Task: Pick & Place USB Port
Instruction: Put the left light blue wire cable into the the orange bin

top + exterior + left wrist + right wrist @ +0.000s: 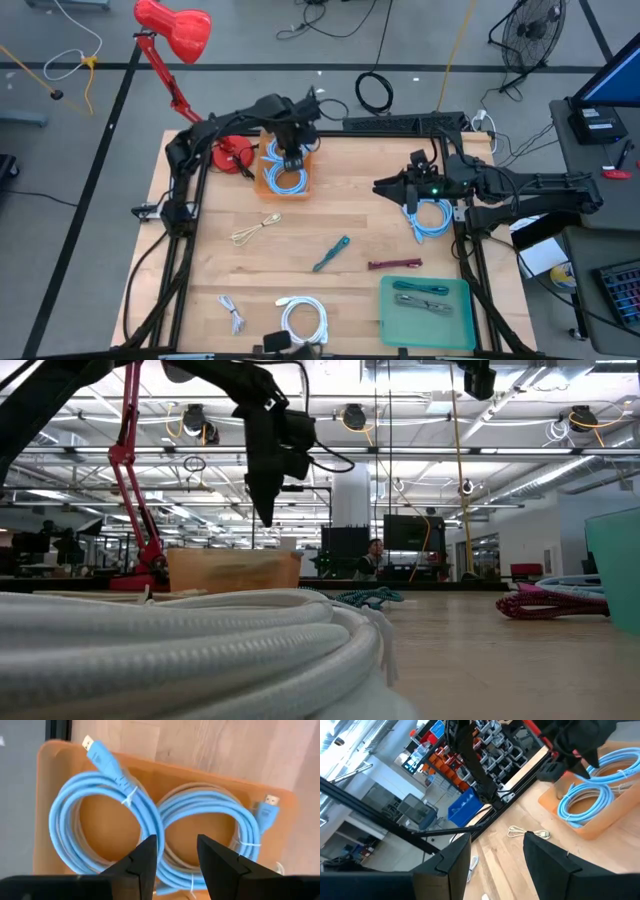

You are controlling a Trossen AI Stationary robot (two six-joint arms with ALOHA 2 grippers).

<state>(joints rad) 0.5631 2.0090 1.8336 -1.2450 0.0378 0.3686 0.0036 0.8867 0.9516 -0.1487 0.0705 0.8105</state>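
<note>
Directly beneath your left gripper [176,857], whose fingers stand apart and empty, the blue USB cables [155,827] lie coiled in the orange tray [55,760]; your right gripper [407,190] waits open, well apart.

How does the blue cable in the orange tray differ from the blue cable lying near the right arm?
The blue cable in the orange tray sits inside the orange tray, coiled in two side-by-side loops under the left hand. The blue cable by the right arm lies directly on the bare table, beside the right hand. Both are light blue, coiled cables.
</note>
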